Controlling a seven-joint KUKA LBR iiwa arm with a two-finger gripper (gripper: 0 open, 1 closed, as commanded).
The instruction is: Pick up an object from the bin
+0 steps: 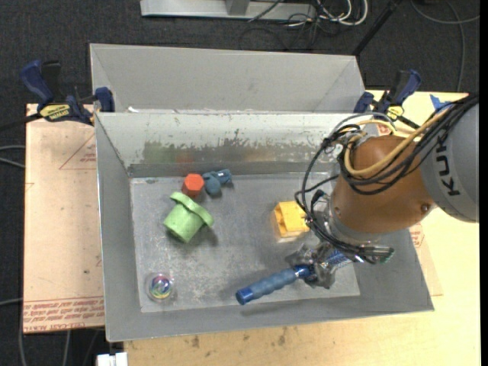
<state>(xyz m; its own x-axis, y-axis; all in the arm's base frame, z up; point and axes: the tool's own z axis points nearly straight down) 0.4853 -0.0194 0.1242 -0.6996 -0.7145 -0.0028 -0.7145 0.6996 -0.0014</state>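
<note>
Nearby, front edge of the bin: carries a blue-handled tool, flat on the floor and slanted, handle toward the front-left corner, working end toward the right wall; looks simply settled there, long and loose.
Front-left corner: keeps a small shiny marble, well apart from everything else.
Claw: hangs low at the right end of the blue-handled tool, touching it or just over it; half hidden by cables; cannot tell whether clenched or released, nor whether anything is grasped.
Task's thing: judged to be the blue-handled tool, being nearest; runs leftward from the claw along the front edge.
Reason for the pose: comes in over the right wall and tips downward, which puts the claw at the tool's end, not mid-handle.
Orange cover: bulks above the claw, by the right wall.
Middle of the floor: shows a yellow block just beyond the claw, close enough to be nudged; further left, a green cup tipped on its side.
Foot of the back wall: lodges an orange cylinder and a small blue piece side by side, left of centre.
</note>
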